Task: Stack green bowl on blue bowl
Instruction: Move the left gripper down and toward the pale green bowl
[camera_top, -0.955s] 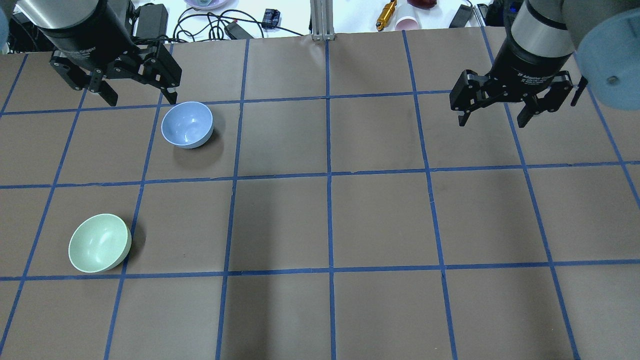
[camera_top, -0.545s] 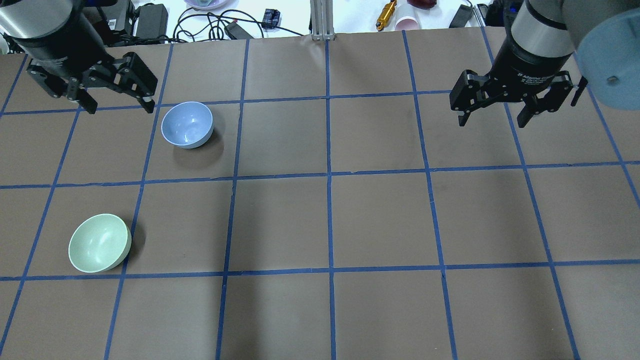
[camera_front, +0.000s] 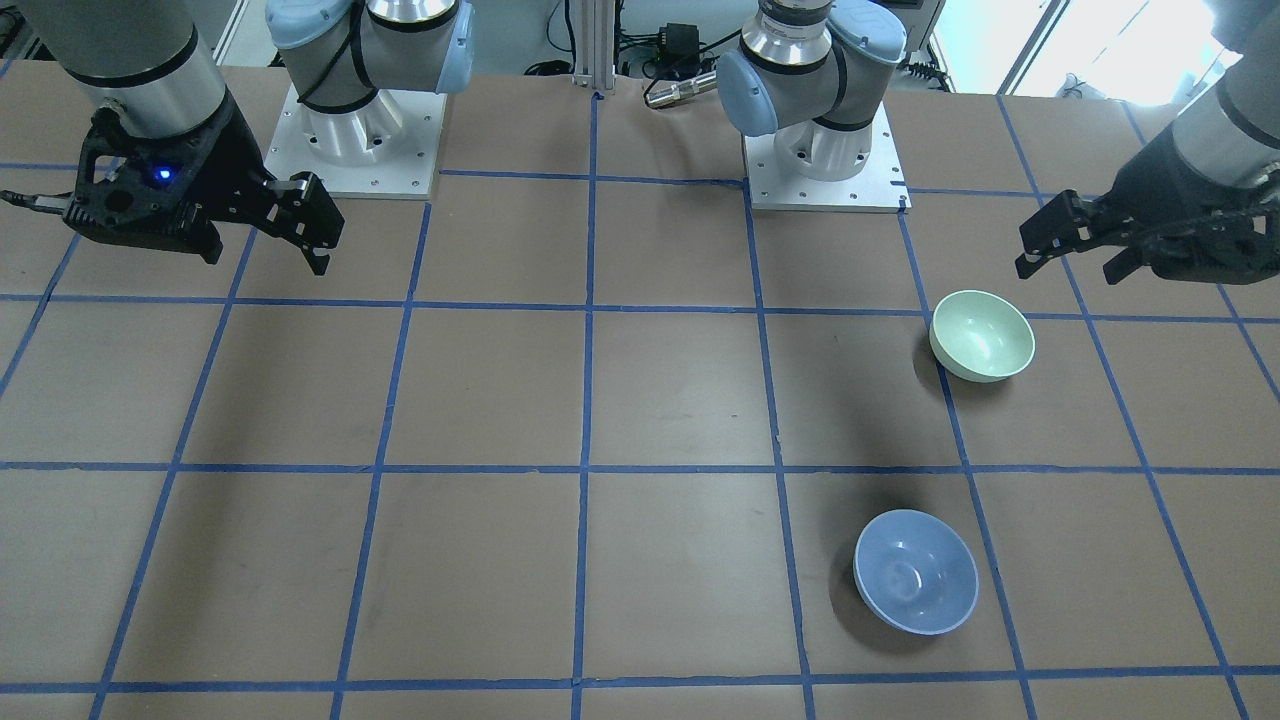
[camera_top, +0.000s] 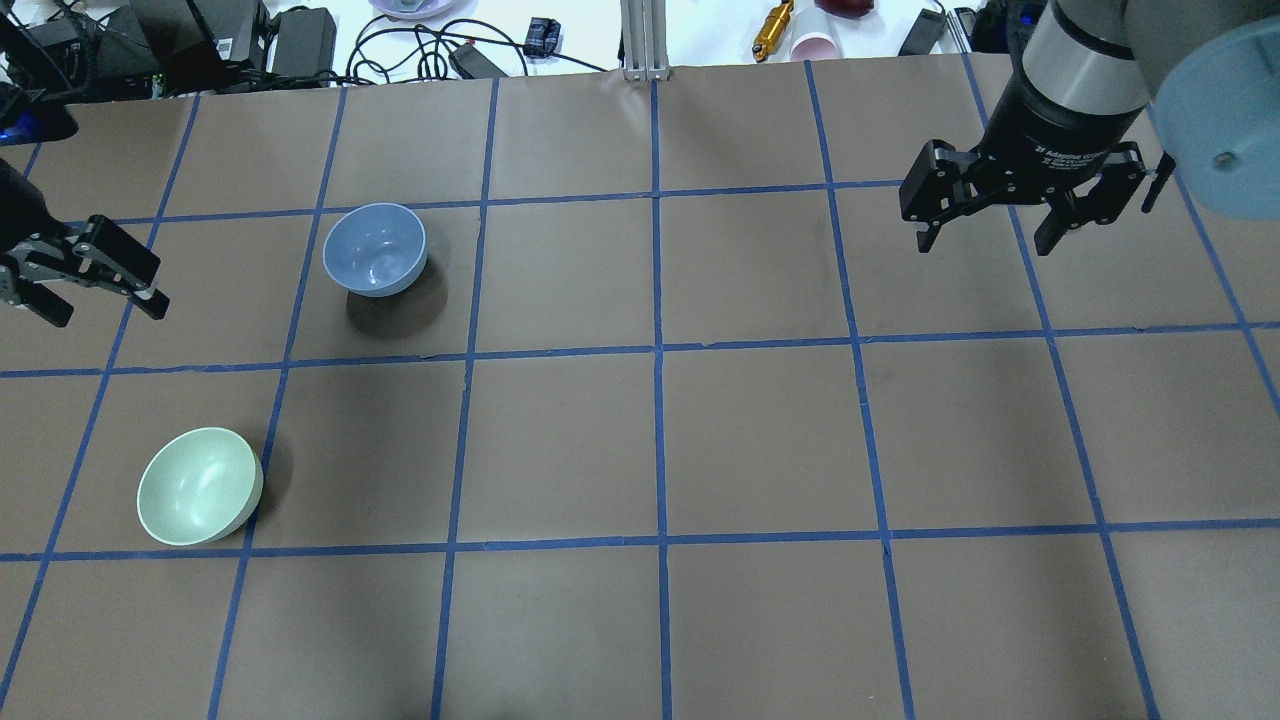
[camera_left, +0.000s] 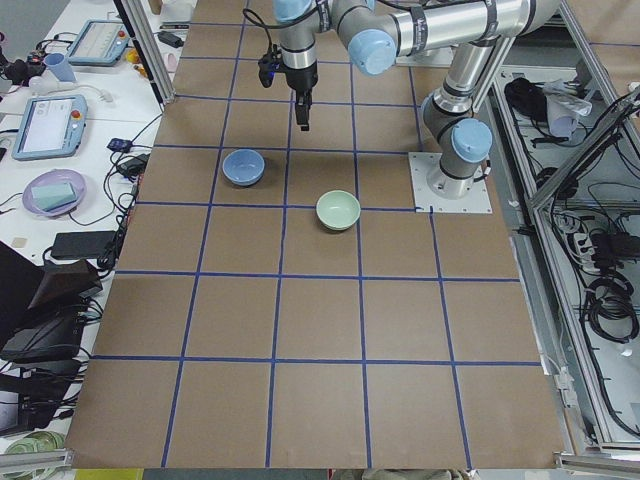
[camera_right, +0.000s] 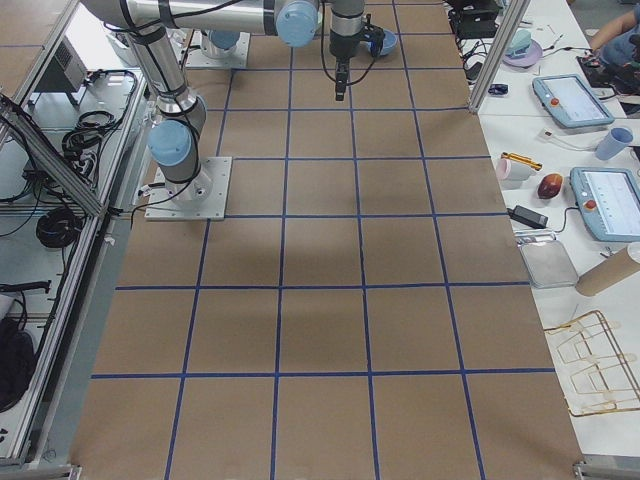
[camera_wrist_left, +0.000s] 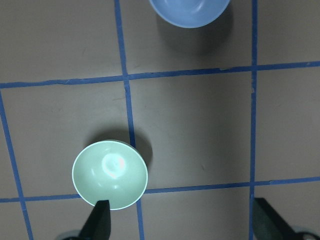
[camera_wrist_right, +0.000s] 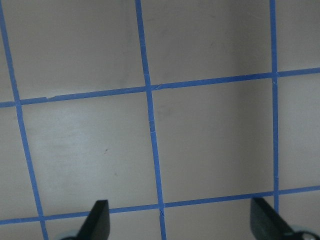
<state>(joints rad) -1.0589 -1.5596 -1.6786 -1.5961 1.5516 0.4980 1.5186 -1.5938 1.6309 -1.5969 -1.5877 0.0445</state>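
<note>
1. Looking from overhead, you see the green bowl (camera_top: 198, 487) upright on the bench (camera_top: 760, 440), on its left side, well apart from the blue bowl (camera_top: 374, 248), which sits farther from the robot.
2. Your left tool (camera_top: 105, 312) hovers released at the left edge, touching neither bowl.
3. Your right tool (camera_top: 985, 245) hangs released, grasping nothing.
</note>
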